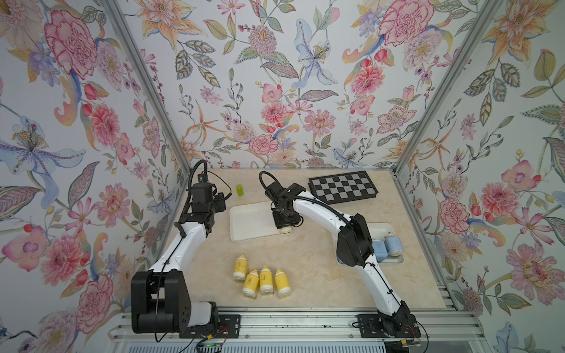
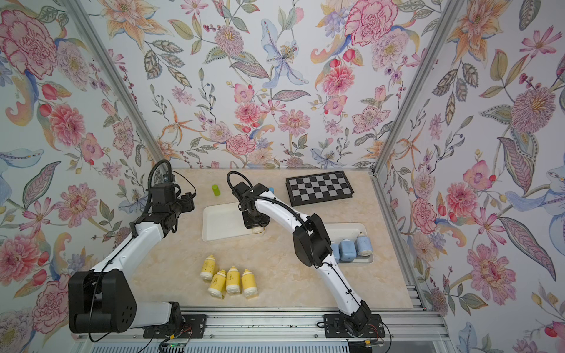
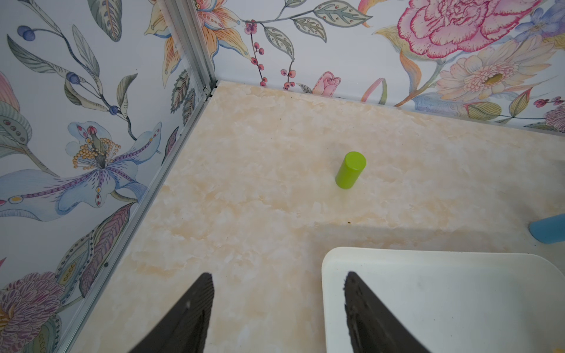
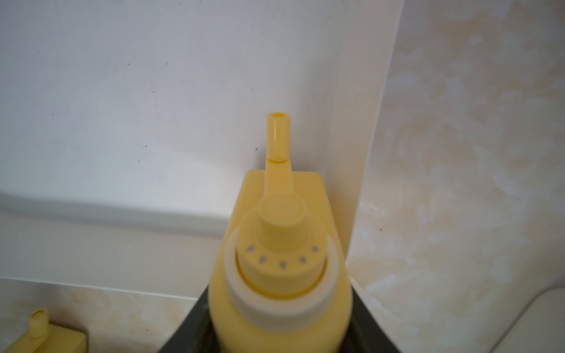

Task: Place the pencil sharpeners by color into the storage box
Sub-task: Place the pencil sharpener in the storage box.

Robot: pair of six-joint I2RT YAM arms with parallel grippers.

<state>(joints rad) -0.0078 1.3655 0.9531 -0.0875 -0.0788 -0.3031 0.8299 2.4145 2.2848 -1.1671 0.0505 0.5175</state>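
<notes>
Your right gripper has its jaws clamped on a yellow sharpener, holding it low at the near right corner of the white tray. Your left gripper hangs with jaws apart and empty, one finger above the table, the other above that tray's corner. Four yellow sharpeners lie on the table's front; blue sharpeners sit in a second tray.

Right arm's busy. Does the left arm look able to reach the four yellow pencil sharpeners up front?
Probably yes: the left gripper is open and empty; the yellow pencil sharpeners lie unobstructed.
</notes>
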